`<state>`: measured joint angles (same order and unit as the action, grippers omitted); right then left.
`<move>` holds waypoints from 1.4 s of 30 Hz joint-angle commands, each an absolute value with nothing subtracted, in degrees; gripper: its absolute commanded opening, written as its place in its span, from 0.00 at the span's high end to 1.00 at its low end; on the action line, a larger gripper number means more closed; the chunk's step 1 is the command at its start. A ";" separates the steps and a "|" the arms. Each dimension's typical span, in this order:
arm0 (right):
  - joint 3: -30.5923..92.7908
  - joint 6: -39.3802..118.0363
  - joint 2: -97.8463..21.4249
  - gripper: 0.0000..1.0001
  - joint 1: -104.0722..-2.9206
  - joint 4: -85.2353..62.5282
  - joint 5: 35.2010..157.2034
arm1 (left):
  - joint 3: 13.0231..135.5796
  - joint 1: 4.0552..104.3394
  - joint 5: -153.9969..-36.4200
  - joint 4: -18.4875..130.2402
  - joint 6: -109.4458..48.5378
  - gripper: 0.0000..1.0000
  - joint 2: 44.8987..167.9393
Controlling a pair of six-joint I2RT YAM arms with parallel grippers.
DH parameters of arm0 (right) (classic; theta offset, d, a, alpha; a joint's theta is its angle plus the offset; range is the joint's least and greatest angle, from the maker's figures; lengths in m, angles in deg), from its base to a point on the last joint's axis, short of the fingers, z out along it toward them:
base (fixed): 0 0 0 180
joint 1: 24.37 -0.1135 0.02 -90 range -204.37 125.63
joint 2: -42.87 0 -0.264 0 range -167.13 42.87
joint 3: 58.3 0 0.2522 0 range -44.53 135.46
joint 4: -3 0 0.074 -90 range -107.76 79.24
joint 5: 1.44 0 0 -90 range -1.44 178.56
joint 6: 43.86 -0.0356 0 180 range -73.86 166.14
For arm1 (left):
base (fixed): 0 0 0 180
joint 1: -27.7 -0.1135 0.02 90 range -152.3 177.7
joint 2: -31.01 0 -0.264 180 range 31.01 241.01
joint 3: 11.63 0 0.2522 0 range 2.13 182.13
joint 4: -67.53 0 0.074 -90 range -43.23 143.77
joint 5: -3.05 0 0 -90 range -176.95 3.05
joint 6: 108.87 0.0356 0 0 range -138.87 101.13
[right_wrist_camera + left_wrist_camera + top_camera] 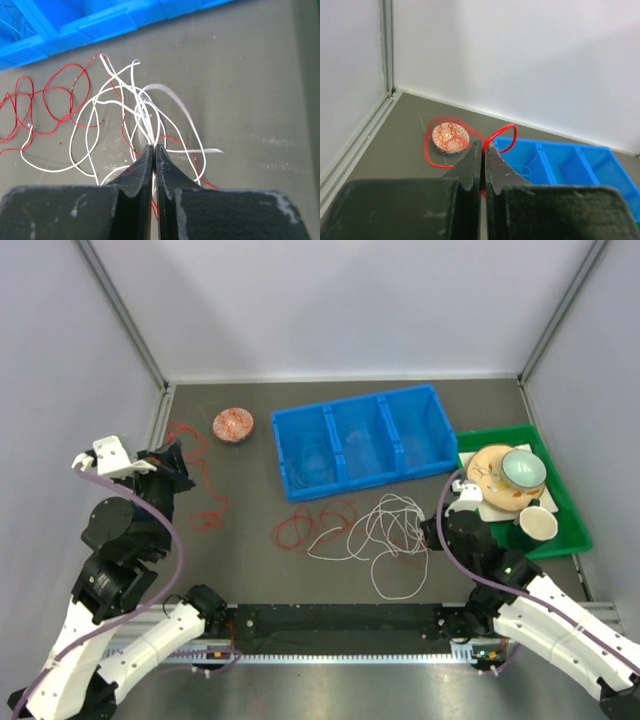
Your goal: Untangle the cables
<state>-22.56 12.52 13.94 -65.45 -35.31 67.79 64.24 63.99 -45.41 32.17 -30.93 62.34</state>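
My left gripper (186, 464) (483, 145) is raised at the left of the table, shut on a red cable (428, 150) that loops out past its tips and trails down over the mat (210, 502). A further red tangle (298, 528) lies in the middle. It overlaps the white cable (385, 530) (145, 105), which spreads in loose loops. My right gripper (446, 510) (153, 146) is shut on strands of that white cable at its right side. Thin blue wire (521, 168) lies in the bin's left compartment.
A blue three-compartment bin (350, 480) stands at the back centre. A small patterned bowl (233, 425) (451, 137) sits to its left. A green tray (576, 527) at the right holds a plate (492, 478), a teal bowl (523, 468) and a cup (538, 523). Walls enclose the table.
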 commanded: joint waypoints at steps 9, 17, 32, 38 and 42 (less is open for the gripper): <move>-19.22 12.92 10.79 1.00 -64.97 -35.63 67.55 | 63.30 63.91 -51.51 34.17 -32.58 1.00 66.95; -21.24 11.78 12.11 1.00 -64.97 -35.63 67.82 | 75.60 63.82 -72.77 38.83 -29.43 1.00 80.22; -21.86 10.90 12.72 1.00 -64.97 -35.72 67.99 | 90.02 63.91 -95.56 55.94 -32.85 1.00 100.52; -21.95 10.37 12.90 1.00 -64.97 -35.63 68.70 | 94.76 63.82 -96.88 60.45 -32.94 1.00 106.50; -21.95 10.02 12.81 1.00 -64.97 -35.72 69.05 | 96.69 63.82 -97.32 64.22 -33.02 1.00 110.28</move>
<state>-22.06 10.92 12.39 -65.45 -36.98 68.73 92.59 63.95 -95.13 55.55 -32.44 108.59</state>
